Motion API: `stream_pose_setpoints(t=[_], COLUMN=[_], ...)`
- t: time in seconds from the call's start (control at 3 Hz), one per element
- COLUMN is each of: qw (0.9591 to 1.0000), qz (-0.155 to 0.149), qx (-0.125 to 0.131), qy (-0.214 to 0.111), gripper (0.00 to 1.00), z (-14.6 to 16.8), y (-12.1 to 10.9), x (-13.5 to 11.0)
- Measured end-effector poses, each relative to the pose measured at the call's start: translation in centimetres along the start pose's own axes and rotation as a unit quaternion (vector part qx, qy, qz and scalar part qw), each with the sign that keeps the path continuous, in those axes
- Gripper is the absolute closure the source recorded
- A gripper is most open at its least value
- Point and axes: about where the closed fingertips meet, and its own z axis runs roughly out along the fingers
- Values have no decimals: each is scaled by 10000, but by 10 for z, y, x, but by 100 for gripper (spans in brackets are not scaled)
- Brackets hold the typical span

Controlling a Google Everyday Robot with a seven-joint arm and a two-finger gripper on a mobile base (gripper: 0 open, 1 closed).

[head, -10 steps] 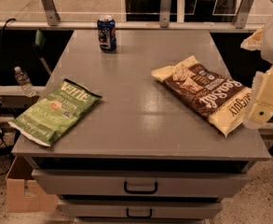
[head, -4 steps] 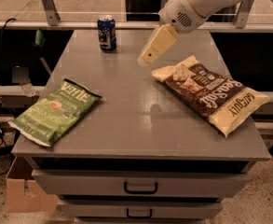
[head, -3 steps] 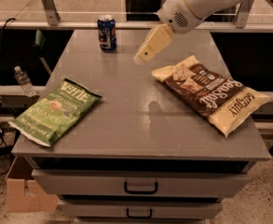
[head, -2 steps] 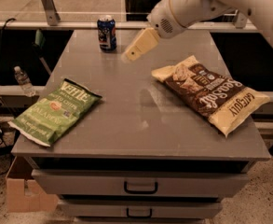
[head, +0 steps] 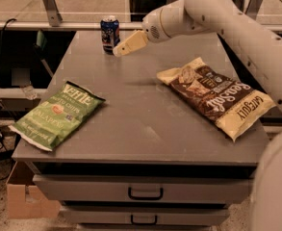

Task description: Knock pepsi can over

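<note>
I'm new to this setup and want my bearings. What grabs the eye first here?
First comes the big white arm slanting in from the upper right, with its hand close beside the upright pepsi can at the far edge of the table. Next are two chip bags lying flat: a green bag overhanging the near left edge, and a brown bag on the right side.

White arm extends from 2 o'clock, wrist bent; tan gripper at 11 o'clock, angled toward 8 o'clock.
</note>
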Motion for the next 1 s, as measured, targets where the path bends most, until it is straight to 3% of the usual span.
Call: stream_pose_setpoints(t=[0.67,1.0], qw=[9977,9980], qz=[356,342], qx=[60,257], qy=[-568,-460], gripper=[0,0], z=[72,97], y=[-35,-41], x=[-15,-25])
